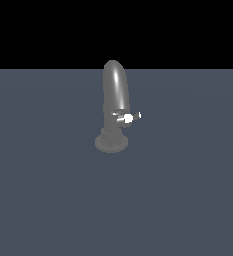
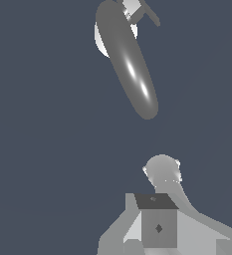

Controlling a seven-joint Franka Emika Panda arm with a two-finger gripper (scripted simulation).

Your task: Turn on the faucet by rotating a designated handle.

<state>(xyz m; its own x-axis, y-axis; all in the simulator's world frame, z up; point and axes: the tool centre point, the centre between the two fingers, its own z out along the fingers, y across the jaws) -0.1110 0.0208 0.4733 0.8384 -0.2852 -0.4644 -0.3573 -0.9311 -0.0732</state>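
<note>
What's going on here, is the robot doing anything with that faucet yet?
Not yet, it seems. A tall grey faucet stands alone on a dark flat surface, its small handle sticking out toward the exterior view's right. No arm appears in the exterior view. The wrist view looks down on the faucet from above, with part of the end effector in the foreground, apart from the spout. Whether it is open or shut cannot be told.

Pale grey blocky wrist body (image 2: 160,226) — dark square face, small diamond mark.
</note>
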